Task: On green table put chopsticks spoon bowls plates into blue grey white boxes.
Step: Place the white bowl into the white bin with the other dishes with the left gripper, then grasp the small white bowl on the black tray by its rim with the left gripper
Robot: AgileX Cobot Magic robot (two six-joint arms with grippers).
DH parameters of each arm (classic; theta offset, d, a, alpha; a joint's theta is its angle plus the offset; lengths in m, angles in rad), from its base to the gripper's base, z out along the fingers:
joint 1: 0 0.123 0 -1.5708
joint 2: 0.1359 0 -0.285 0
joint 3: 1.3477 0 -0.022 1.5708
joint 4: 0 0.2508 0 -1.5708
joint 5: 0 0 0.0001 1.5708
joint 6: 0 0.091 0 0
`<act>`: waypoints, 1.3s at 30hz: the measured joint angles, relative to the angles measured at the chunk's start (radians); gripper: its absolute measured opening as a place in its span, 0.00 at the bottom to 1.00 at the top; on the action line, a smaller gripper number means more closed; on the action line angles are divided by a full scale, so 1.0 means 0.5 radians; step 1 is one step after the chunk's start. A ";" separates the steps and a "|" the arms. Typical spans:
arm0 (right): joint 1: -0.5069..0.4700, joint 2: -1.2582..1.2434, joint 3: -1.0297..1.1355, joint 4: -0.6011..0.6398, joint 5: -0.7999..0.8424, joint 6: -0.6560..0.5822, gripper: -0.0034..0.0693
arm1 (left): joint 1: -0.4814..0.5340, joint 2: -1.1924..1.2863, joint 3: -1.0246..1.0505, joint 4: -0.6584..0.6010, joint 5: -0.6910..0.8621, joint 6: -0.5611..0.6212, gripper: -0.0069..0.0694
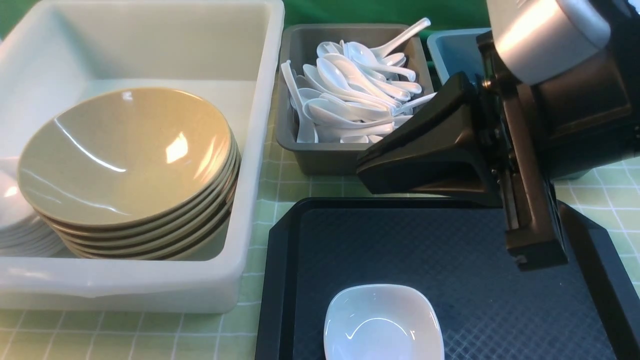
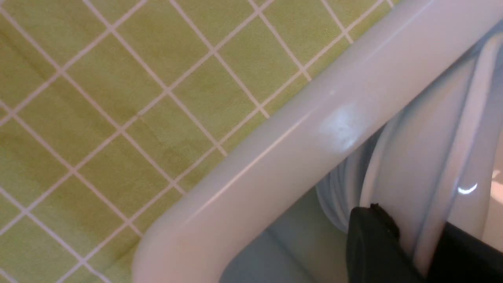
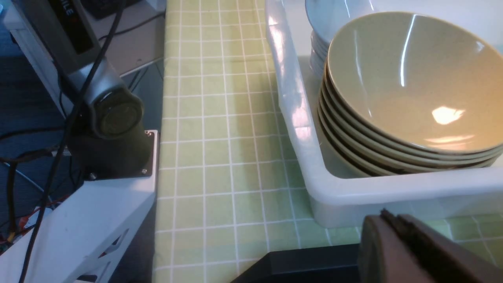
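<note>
Roughly, the tabletop (image 1: 610, 190) carries three boxes, and the work is at the biggest, the white box (image 1: 262, 125) on my left. In the left wrist view the left gripper (image 2: 412, 226) sits just inside its rim with a finger on either side of a dish's edge, clamped on that held plate (image 2: 463, 165) as far as I can judge. I take the step to be laying it on the stacked plates (image 1: 12, 220), so I would bring it down flat and square over them, let it touch before the fingers part, then lift straight up clear of the rim. The right gripper (image 1: 367, 172) hangs over the black tray (image 1: 450, 260), fingers together on nothing, well away from the single plate (image 1: 382, 322) lying on that tray. Counting down: one white box, one grey box (image 1: 325, 160), one blue box (image 1: 450, 50) half hidden behind the right arm; six bowls (image 1: 125, 155) nested in the white box, by their rims; the stacked plates beside them, too hidden to count; spoons (image 1: 350, 95) heaped in the grey box, too tangled to number; no chopsticks in view.
</note>
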 joint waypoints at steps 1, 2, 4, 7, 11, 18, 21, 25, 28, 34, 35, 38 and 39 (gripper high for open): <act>0.000 0.000 0.000 0.000 0.000 0.000 0.08 | -0.007 0.000 0.000 0.007 0.000 -0.009 0.16; 0.000 0.000 -0.001 0.000 0.000 0.000 0.08 | -0.031 0.000 0.000 0.063 0.006 -0.067 0.21; 0.000 0.000 -0.001 0.000 0.000 0.000 0.08 | -0.063 0.000 0.000 0.143 0.026 -0.131 0.28; 0.000 0.000 -0.001 0.000 0.004 0.000 0.08 | -0.115 -0.002 -0.021 0.266 0.067 -0.198 0.44; 0.000 0.000 -0.001 0.000 0.042 0.000 0.08 | -0.209 -0.039 -0.123 0.526 0.184 -0.271 0.70; 0.000 -0.079 -0.001 -0.105 0.070 0.066 0.10 | -0.370 -0.178 -0.358 0.739 0.318 -0.290 0.95; 0.000 -0.176 -0.001 -0.291 0.080 0.222 0.10 | -0.531 -0.341 -0.404 0.608 0.332 -0.184 0.94; 0.000 -0.323 -0.002 -0.538 0.158 0.450 0.10 | -0.890 -0.524 -0.398 0.233 0.352 0.160 0.94; 0.000 -0.432 0.033 -0.625 0.229 0.518 0.11 | -1.207 -0.569 -0.337 -0.123 0.352 0.511 0.91; 0.000 -0.649 0.185 -0.652 0.313 0.551 0.12 | -1.913 -0.397 -0.128 -0.521 0.182 1.082 0.79; 0.000 -0.678 0.199 -0.654 0.313 0.552 0.12 | -2.007 -0.338 -0.119 -0.528 0.154 1.153 0.77; 0.000 -0.783 0.231 -0.654 0.311 0.554 0.13 | -2.324 -0.080 -0.124 -0.484 0.054 1.357 0.72; 0.000 -0.822 0.236 -0.654 0.311 0.554 0.13 | -2.429 0.031 -0.131 -0.444 0.030 1.420 0.70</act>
